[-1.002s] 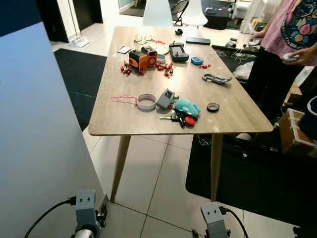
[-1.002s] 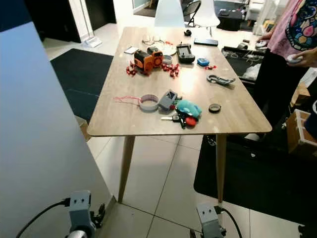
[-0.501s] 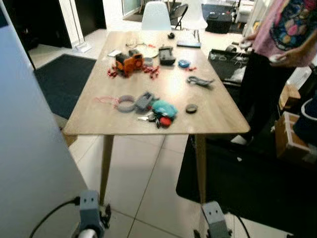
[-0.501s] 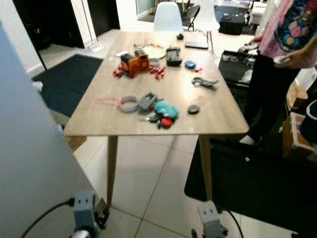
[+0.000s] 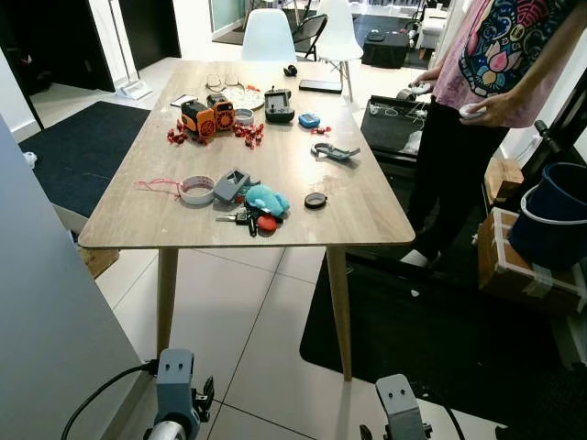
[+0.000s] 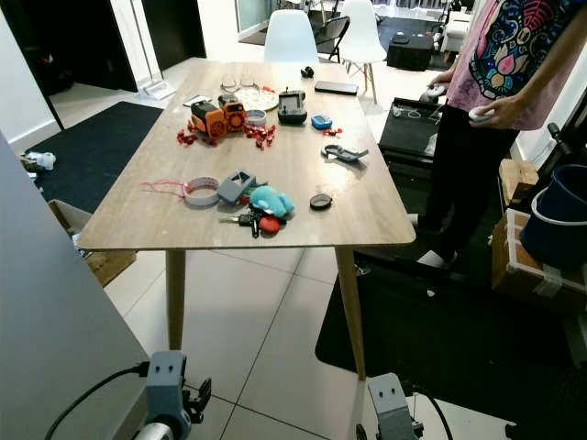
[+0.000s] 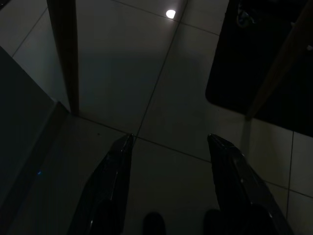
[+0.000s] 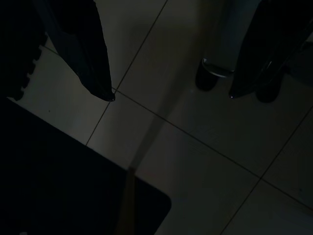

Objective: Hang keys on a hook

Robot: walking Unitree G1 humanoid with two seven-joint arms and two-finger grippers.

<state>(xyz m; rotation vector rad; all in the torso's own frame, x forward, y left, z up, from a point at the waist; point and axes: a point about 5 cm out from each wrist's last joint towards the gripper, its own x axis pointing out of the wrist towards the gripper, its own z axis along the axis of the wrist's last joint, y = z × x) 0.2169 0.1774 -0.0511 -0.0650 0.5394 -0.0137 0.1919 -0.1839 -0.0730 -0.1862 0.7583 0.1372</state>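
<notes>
Lying near the table's (image 5: 367, 215) front edge, the keys (image 5: 240, 218) touch a red tag (image 5: 266, 223) and sit just beside a teal plush (image 5: 264, 199), with a tape roll (image 5: 196, 190) toward the left edge and a carabiner (image 5: 335, 152) nearer the right edge. Both arms hang idle over the floor tiles: the left gripper (image 7: 168, 142) and the right gripper (image 8: 171, 98) each have their fingers spread apart, holding nothing. A person (image 5: 477, 101) stands at the table's right edge.
</notes>
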